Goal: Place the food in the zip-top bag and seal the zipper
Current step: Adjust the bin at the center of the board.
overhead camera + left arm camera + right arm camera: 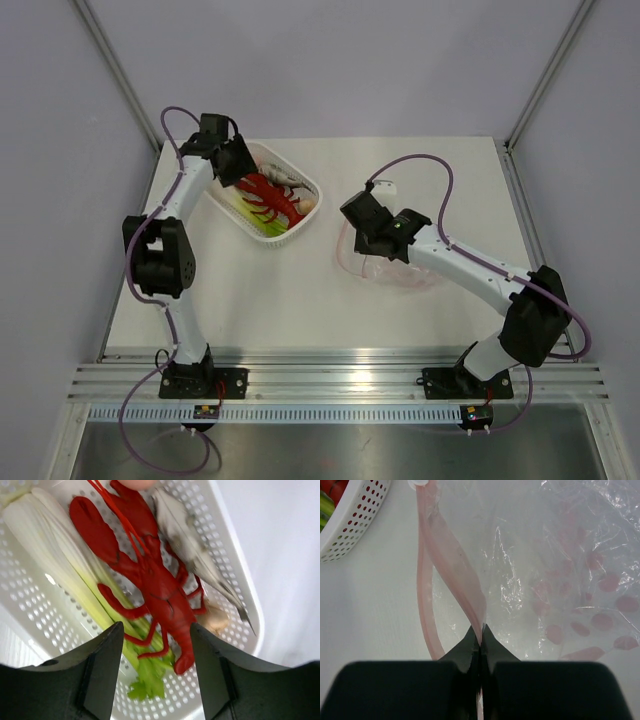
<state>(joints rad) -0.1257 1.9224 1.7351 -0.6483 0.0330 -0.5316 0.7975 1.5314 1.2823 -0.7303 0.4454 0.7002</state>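
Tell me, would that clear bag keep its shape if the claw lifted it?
Probably not. The zip-top bag is thin and crinkled, so it would likely sag. Its zipper twists where the right claw pinches it, suggesting floppiness. Such thin film looks light for its size.

The red lobster [160, 590] is gleaming like smooth, glossy plastic. The leafy vegetable [75, 565] is showing a paler, waxy sheen. The basket [30, 595] is looking like white matt plastic, perforated all over. The zip-top bag [560, 555] is glinting as thin, clear, crinkled film, its zipper [451, 565] reading as a smoother pink strip. The left tool [155, 627] is appearing matt black. The desk [300, 300] is looking smooth, white and matt.
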